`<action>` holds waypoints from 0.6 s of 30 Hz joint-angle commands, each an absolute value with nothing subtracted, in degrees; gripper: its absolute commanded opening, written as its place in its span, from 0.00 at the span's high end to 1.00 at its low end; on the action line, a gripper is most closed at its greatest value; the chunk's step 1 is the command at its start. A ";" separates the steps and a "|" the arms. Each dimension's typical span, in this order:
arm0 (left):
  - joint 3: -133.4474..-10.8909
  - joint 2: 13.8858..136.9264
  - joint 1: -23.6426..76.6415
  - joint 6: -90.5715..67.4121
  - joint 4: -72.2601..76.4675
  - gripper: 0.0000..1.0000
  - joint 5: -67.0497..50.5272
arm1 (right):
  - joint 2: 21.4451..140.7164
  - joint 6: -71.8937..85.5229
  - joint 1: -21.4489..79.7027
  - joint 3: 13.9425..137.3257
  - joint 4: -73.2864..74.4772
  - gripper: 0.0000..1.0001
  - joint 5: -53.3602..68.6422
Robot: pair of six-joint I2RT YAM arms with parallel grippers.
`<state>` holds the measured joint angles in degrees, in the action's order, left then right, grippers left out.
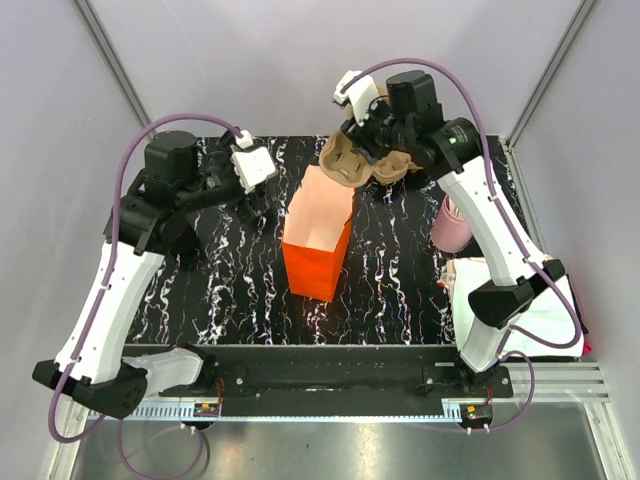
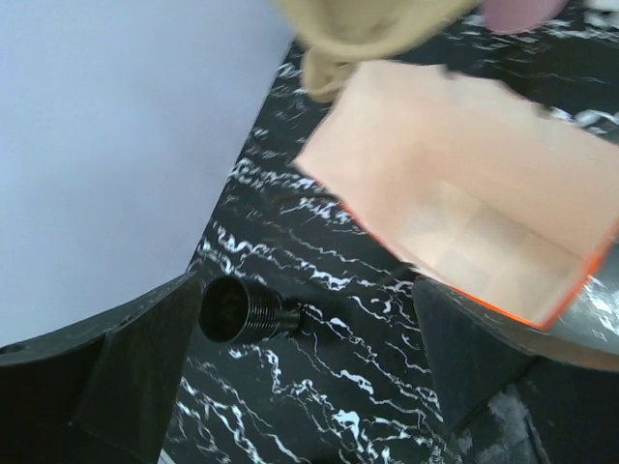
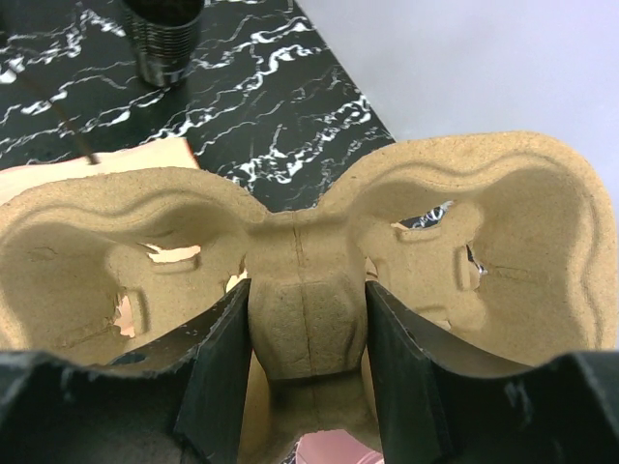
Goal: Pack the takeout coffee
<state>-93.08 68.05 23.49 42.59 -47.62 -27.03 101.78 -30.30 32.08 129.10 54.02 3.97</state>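
Observation:
The takeout coffee, a small black ribbed cup (image 2: 237, 309), stands on the marble table to the left of the orange paper bag (image 1: 320, 232); it also shows in the right wrist view (image 3: 164, 39). In the top view the cup is hidden under the left arm. My left gripper (image 2: 300, 377) is open and empty, high over the table, with the cup just inside its left finger (image 2: 126, 367) and the open bag (image 2: 464, 193) by its right finger. My right gripper (image 3: 308, 338) is shut on the middle ridge of the brown pulp tray (image 3: 309, 242) and holds it above the bag's far end (image 1: 350, 160).
A pink cup (image 1: 450, 225) stands at the right of the table, beside the right arm. A white object (image 1: 545, 310) lies at the right front edge. Grey walls close in the back and both sides.

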 commanded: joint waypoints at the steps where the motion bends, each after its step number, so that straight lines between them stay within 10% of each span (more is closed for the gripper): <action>1: -86.76 67.94 20.13 30.69 -32.53 0.01 -18.31 | 102.22 -33.74 34.27 127.71 53.44 0.47 2.81; 18: -79.54 65.92 17.14 18.99 -20.83 0.01 -18.28 | 101.60 -33.14 42.89 113.82 47.29 0.46 -3.51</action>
<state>-79.99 67.42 17.47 22.39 -26.09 -17.74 103.07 -33.95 41.06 115.66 51.79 -0.23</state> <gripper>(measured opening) 0.985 0.542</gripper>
